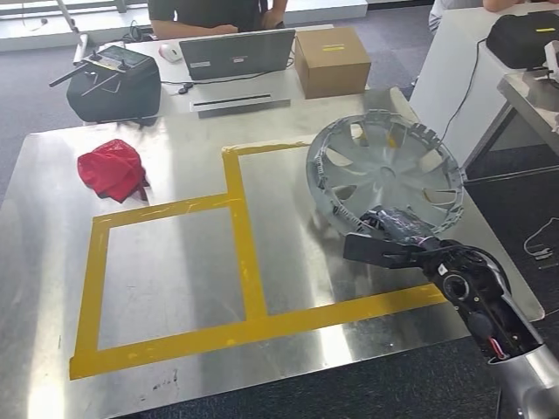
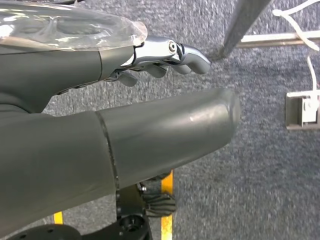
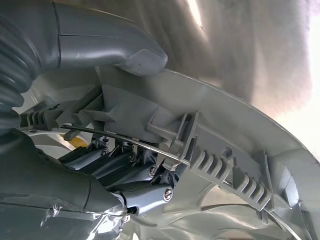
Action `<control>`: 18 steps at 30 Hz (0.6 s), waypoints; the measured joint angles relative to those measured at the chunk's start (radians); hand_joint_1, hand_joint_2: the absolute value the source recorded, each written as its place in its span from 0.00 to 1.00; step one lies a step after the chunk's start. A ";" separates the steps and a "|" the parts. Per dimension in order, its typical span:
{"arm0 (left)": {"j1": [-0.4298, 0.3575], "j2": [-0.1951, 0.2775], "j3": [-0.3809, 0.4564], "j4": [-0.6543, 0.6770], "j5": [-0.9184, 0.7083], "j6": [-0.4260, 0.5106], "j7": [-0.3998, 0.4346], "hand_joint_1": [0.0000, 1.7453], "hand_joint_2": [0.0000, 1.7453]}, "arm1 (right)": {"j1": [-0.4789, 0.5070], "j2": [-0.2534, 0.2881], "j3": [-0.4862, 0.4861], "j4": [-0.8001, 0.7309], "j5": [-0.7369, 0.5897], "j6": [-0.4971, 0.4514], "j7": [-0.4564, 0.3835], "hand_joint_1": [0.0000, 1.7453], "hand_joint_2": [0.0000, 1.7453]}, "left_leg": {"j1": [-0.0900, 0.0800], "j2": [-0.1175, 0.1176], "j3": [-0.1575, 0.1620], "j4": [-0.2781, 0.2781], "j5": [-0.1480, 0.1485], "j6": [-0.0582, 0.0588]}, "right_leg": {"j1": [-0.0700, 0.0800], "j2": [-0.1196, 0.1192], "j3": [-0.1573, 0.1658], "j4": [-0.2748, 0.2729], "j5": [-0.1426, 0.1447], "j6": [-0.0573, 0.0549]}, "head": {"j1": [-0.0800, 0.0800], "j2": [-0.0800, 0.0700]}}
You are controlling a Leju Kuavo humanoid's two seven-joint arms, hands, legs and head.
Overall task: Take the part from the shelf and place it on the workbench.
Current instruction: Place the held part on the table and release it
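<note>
Gripping wheel cover [image 1: 384,170] rim, right hand [image 1: 389,237] | cover tilted at worktop [image 1: 165,279] edge | risk: slipping off when released | left hand [image 2: 166,55] hangs, fingers loosely extended, holding nothing

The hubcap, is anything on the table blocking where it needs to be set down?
Nothing visible. The right hand holds the hubcap tilted over bare table; the red cloth lies far across.

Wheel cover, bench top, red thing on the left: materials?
Wheel cover: looks like silver-painted moulded plastic; the right wrist view shows grey ribbed clips and a wire ring on its back. Right hand grips its rim.
Bench top: brushed sheet metal, dull reflections, yellow tape lines.
Red thing: crumpled, probably cloth or thin plastic.
</note>
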 joint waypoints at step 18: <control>-0.004 0.000 0.001 0.000 0.002 -0.012 -0.014 0.00 0.00 | 0.006 0.024 0.107 -0.090 0.087 0.068 -0.007 1.00 1.00 | 0.000 0.000 0.000 -0.001 0.000 0.000 | 0.000 0.000 0.000 0.000 0.000 0.000 | 0.000 0.000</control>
